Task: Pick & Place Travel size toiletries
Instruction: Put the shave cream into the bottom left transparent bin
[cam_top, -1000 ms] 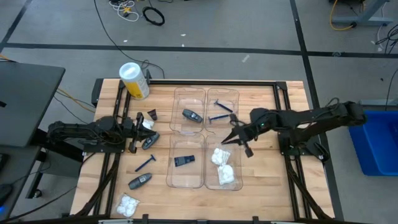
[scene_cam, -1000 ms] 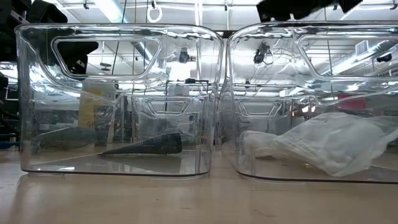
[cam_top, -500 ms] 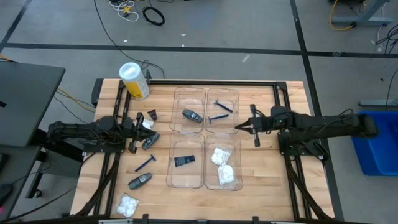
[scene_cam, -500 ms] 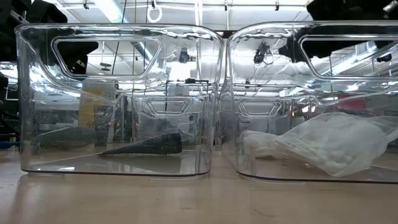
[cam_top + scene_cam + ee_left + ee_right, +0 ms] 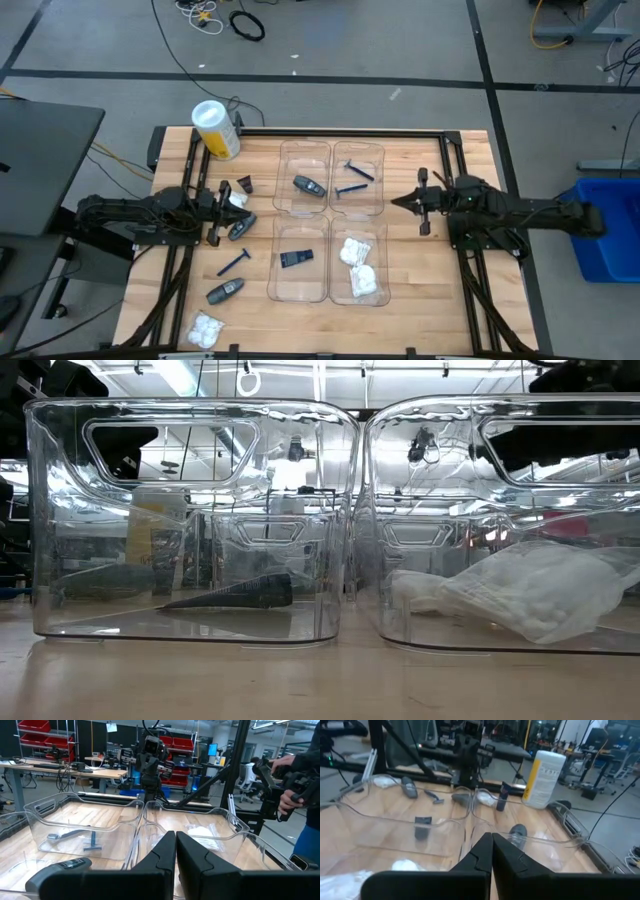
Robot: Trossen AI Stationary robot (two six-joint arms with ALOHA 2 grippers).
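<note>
Toiletries lie partly sorted on the wooden bench (image 5: 420,260). Four clear trays (image 5: 303,289) stand in a block at its middle. In the high view the far left tray holds a dark grey tube (image 5: 309,185), the far right tray two blue razors (image 5: 355,180), the near left tray a small dark piece (image 5: 295,258), and the near right tray white crinkly packets (image 5: 357,262).

More items sit loose on the left part of the bench: a dark cone piece (image 5: 244,185), a white packet (image 5: 237,199), a grey tube (image 5: 241,229), a blue razor (image 5: 236,262), another grey tube (image 5: 225,291), and a white packet (image 5: 207,329) near the front edge. A yellow-and-white cylinder (image 5: 216,130) stands upright at the far left corner.

The left end effector (image 5: 217,203) is held well above the left side of the bench, near the loose white packet and grey tube; it touches neither. Its fingers (image 5: 162,857) are pressed together with nothing between them.

The right end effector (image 5: 408,201) hangs to the right of the trays, pointing toward them, clear of their walls. Its fingers (image 5: 484,851) are closed tight and hold nothing.

A person's hand (image 5: 287,802) shows in the room beyond the bench.
</note>
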